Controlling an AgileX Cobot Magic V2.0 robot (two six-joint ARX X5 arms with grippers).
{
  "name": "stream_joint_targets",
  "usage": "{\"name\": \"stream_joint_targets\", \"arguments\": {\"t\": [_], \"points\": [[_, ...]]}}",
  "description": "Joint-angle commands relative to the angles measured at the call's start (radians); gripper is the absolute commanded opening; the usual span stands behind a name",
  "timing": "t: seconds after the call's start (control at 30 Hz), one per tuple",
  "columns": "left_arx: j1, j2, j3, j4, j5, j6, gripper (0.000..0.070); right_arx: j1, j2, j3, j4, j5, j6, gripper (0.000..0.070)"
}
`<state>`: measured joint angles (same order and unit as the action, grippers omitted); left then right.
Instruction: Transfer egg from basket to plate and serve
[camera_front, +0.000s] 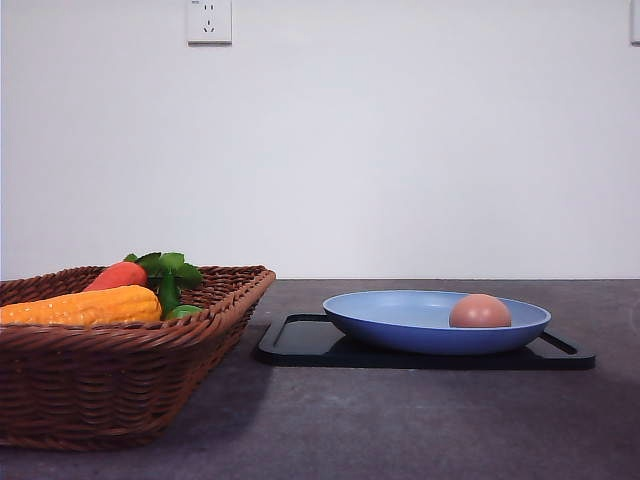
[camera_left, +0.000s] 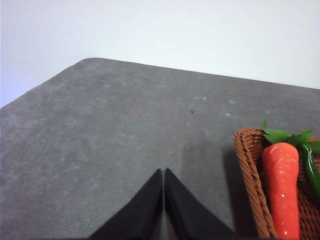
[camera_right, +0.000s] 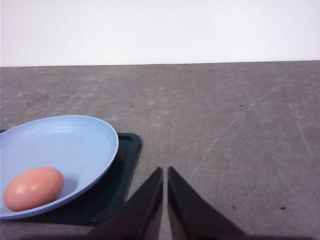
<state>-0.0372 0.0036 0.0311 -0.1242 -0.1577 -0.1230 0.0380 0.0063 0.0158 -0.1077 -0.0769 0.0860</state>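
plain white wall (camera_front: 400, 150) behind dark grey speckled worktop (camera_front: 400, 430); white socket plate (camera_front: 209, 21) high on wall, even lighting.

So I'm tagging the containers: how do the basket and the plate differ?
The basket is brown woven wicker with flaring, sloped sides; the plate is smooth, light blue, round and shallow. The basket stands directly on the table and holds vegetables; the plate rests on a black tray and holds the egg. Both are open-topped and stand upright.
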Motion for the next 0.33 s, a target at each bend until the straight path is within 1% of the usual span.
{"name": "stream_joint_targets", "arguments": {"t": [0.0,0.3], "points": [[0.0,-0.001,-0.028,0.013,0.0,-0.005,0.0,-0.002,-0.003,-0.006,0.01,-0.001,0.011,0.0],[0.0,-0.001,-0.028,0.012,0.0,-0.005,0.0,-0.002,-0.003,-0.006,0.01,-0.001,0.011,0.0]]}}
